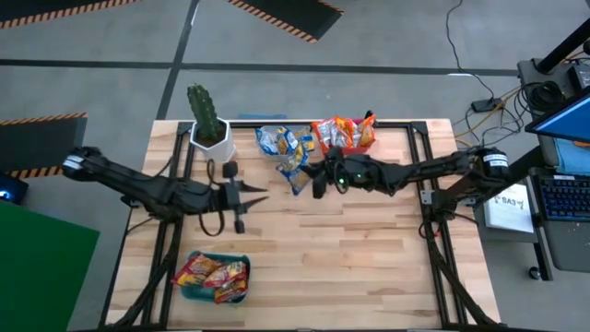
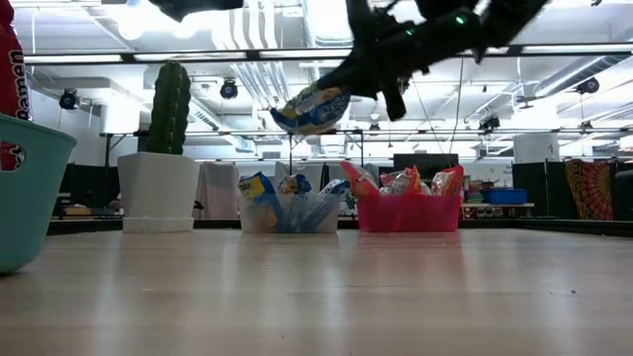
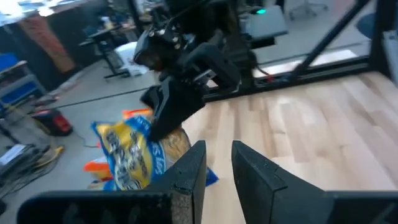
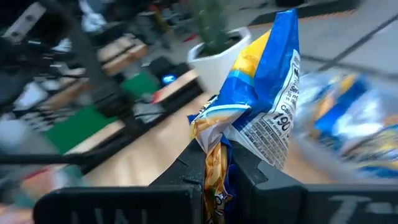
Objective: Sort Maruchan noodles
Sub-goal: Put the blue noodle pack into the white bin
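1. Your right pincer [image 1: 318,182] is clenched on a blue-white Maruchan packet [image 4: 264,93], pinching one crumpled end so the rest fans out loose beyond the fingers.
2. You hold it well above the desk [image 1: 350,258], near the far edge, just beside the clear bin [image 2: 289,211]. My guess is that you carry it high to clear the rim before dropping it in with the other blue-white packets.
3. The red bin [image 2: 408,212] next to it holds the orange-yellow packets, and the teal bin [image 1: 214,278] at the near left corner holds red-yellow ones.
4. Your left pincer [image 1: 261,195] waits over the left middle of the desk, grasping nothing, fingers slightly apart.
5. The held packet looks flat, crinkly and glossy: blue and white with a yellow patch and small printed text.
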Robot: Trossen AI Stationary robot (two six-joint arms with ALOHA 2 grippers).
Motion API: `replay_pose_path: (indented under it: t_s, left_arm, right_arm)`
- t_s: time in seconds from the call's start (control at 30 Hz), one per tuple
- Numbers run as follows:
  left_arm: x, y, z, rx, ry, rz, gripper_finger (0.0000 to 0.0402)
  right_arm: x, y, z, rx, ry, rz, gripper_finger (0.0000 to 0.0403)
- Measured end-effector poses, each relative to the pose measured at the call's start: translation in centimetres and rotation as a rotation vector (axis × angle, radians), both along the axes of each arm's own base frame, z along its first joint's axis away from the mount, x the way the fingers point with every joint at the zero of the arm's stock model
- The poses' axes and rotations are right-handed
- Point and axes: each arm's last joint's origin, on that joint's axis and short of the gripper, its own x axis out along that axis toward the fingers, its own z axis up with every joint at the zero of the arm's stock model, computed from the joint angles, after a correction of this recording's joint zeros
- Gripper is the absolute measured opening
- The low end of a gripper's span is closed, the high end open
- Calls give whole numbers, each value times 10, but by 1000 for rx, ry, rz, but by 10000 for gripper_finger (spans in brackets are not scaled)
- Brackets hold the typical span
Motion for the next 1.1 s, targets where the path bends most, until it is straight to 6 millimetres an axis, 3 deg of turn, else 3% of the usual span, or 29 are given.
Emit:
replay_pose_path:
  t_s: [0.23, 0.5, 0.77, 1.1]
  left_arm:
    - [-18, 7, 0, -7, -49, 66, 60]
    - [-30, 11, 7, -30, -83, 67, 60]
    - [-44, 14, 8, -67, -122, 64, 60]
    - [-60, 20, 3, -86, -158, 64, 60]
  right_arm:
    - [25, -16, 31, -125, 109, -149, 23]
    - [74, -44, 40, -195, 234, -199, 23]
    - [116, -79, 29, -252, 378, -261, 23]
    - [149, -111, 1, -333, 549, -314, 23]
